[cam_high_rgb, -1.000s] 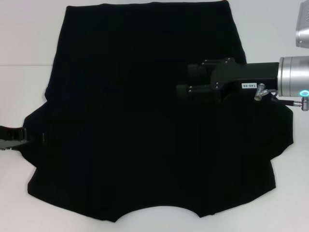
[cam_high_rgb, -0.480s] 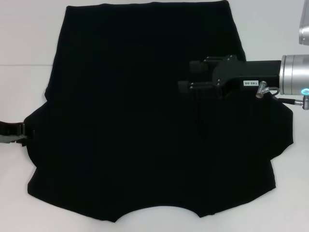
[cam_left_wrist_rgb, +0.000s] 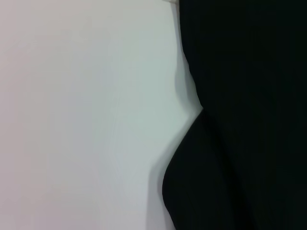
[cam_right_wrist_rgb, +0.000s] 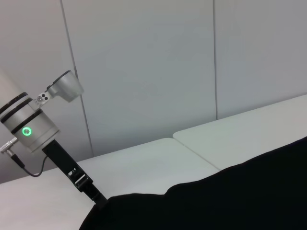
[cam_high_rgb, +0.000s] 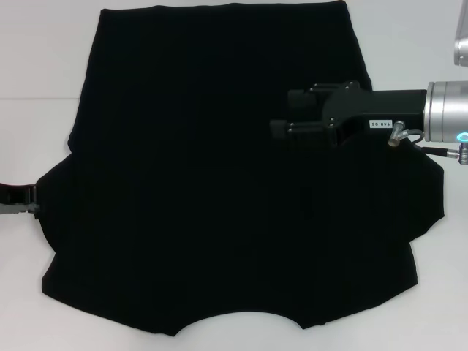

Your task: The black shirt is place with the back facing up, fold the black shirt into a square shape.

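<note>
Shirt: the black shirt (cam_high_rgb: 234, 175) lies spread flat across the white table (cam_high_rgb: 36, 58), hem far, neckline near, both sleeves out; no fold visible, so all folding is judged still to do. Right gripper (cam_high_rgb: 289, 117) hovers over the right half of the shirt, jaws open. Left gripper (cam_high_rgb: 18, 201) at the left sleeve edge, grip unclear.

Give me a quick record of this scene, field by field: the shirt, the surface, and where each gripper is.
garment: black shirt, spread flat, not yet folded
surface: white table
neckline: curved edge at the near side, toward the robot
right gripper: above the shirt's right part, reaching in from the right
left gripper: at the shirt's left sleeve edge, mostly out of the head view
other items: none visible
</note>
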`<state>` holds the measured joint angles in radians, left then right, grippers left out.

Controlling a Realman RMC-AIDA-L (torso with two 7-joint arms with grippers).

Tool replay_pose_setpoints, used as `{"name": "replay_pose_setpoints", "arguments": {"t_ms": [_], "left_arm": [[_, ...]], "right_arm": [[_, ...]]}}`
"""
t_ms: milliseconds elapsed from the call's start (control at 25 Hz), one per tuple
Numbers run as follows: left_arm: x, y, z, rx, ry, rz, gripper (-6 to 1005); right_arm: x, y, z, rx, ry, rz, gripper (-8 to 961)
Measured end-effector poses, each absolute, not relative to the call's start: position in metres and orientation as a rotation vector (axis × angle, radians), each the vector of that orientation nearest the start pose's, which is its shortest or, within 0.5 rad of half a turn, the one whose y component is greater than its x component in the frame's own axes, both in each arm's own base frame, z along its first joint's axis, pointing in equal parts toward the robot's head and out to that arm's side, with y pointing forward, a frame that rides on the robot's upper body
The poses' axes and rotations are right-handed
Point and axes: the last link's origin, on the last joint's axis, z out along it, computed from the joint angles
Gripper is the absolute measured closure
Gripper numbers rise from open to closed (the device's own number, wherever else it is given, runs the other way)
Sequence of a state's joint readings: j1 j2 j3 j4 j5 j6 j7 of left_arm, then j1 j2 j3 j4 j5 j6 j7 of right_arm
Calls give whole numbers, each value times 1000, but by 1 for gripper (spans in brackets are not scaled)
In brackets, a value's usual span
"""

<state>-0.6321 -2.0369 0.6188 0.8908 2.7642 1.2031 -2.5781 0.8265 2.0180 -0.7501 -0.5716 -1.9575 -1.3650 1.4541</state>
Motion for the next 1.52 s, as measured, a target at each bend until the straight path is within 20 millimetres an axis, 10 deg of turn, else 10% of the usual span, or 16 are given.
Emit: {"name": "replay_pose_setpoints", "arguments": {"t_ms": [1520], "left_arm": [[-371, 351, 105, -1659, -1703, -112, 999]], "right_arm": [[169, 420, 5, -2662, 391, 745, 163]]}}
